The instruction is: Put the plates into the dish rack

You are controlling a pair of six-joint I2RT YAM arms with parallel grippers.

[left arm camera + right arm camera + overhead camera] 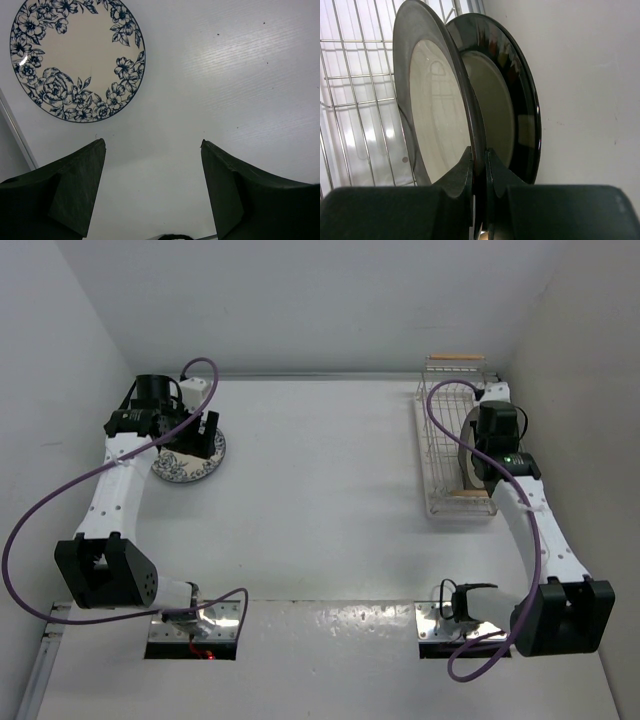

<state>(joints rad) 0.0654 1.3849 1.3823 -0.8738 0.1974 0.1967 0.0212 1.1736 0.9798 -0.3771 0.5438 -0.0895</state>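
Right tool (479, 152) pinches a dark-rimmed plate (435, 110) — bottom hidden.

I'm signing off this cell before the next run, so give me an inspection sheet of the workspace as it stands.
Surface: white table, bare apart from the items below.
Job's things: floral plate lies flat on the table, not yet racked. Two dark-rimmed plates stand on edge in the dish rack: front plate and rear plate.
Clutter: nothing seen.
Grippers: left gripper is open above the table beside the floral plate, not touching it. Right gripper is pinched on the front plate's rim.
Cables: a purple cable loops off the left arm and another off the right arm, over the rack.
Surroundings: white walls on three sides.
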